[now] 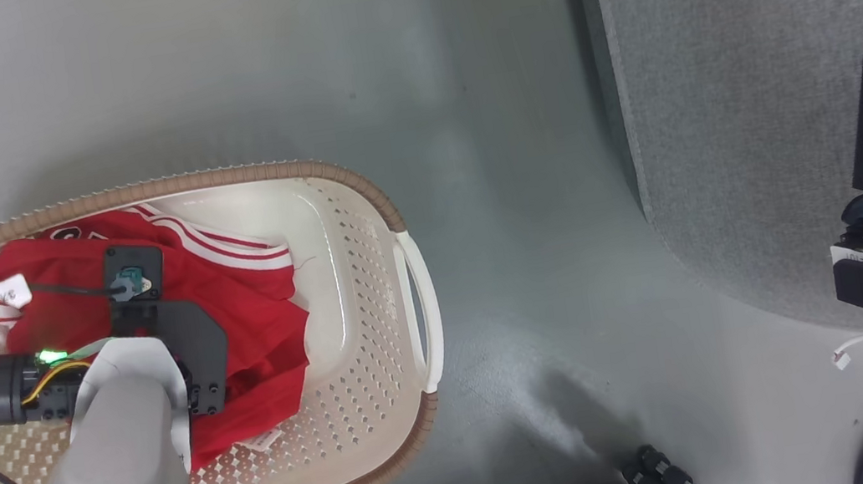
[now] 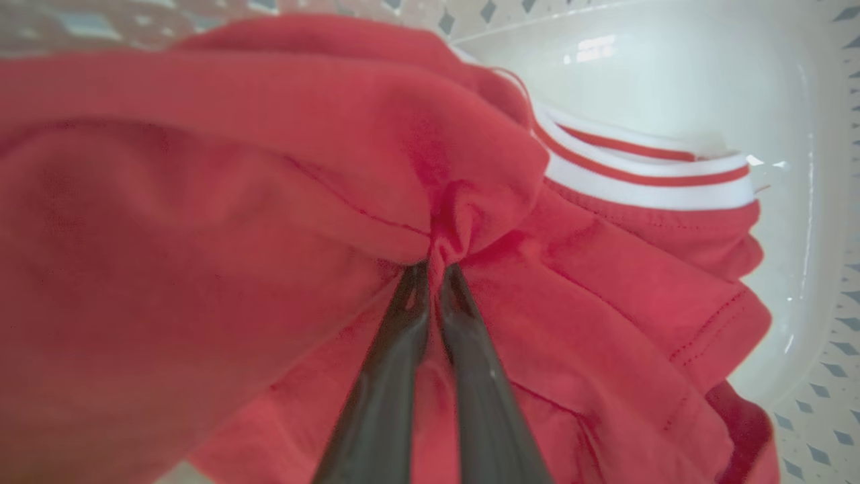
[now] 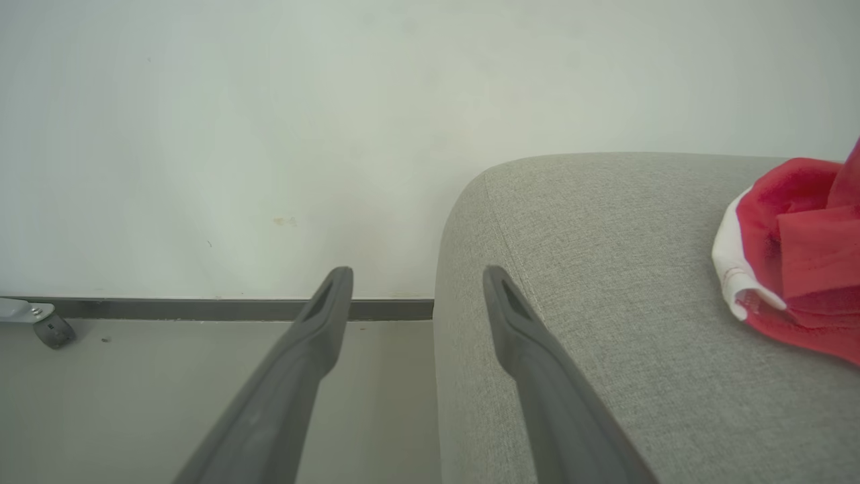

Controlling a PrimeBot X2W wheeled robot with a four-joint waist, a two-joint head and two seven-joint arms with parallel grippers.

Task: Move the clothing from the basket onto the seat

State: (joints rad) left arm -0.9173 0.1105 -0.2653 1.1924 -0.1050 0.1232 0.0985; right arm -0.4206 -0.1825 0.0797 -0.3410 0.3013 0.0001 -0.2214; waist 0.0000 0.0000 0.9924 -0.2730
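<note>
Off to the right, across bare floor, well apart from the rest: grey seat (image 1: pixel 758 103), a red garment (image 3: pixel 799 269) already lying on its top. At lower left, cream basket (image 1: pixel 360 303), brown-rimmed, long axis running left to right. Inside, bunched toward its left half, clothing (image 1: pixel 256 317): bright red, soft, creased, white trim with thin red stripes along one edge. Down in that heap, left gripper (image 2: pixel 433 269), nearer by far, pinched together on a puckered fold of clothing. Beside the seat, right gripper (image 3: pixel 415 275), spread wide, holding nothing. Judged next: lift clear of rim, then carry rightward to seat.
</note>
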